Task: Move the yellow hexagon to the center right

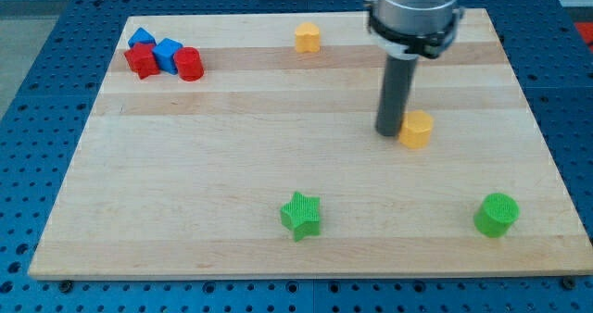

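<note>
A yellow hexagon block (417,129) lies on the wooden board (232,183), right of the middle. My tip (388,131) is at the lower end of the dark rod and stands right against the hexagon's left side, touching or almost touching it. A second yellow block (308,37), its shape unclear, lies near the view's top, left of the rod.
A green star (301,215) lies at the bottom middle. A green cylinder (497,214) lies at the bottom right. At the top left is a tight cluster: two blue blocks (157,48), a red block (142,61) and a red cylinder (189,64).
</note>
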Motion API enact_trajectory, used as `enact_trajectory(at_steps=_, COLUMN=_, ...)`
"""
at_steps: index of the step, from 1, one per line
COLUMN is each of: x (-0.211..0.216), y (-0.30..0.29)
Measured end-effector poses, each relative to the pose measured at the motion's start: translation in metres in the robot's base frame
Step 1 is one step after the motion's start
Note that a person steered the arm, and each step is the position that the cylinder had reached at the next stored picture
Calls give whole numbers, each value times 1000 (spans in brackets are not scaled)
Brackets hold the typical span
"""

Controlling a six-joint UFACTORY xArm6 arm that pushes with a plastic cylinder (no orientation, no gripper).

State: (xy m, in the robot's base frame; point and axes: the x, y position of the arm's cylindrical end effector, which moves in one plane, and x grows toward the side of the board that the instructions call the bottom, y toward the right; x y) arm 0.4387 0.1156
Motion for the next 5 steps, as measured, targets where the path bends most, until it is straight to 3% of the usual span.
enact_trajectory(at_steps=2, x=0, y=66)
enact_trajectory(at_steps=4, x=4, y=62)
enact_trajectory(at_steps=5, x=11, y=25)
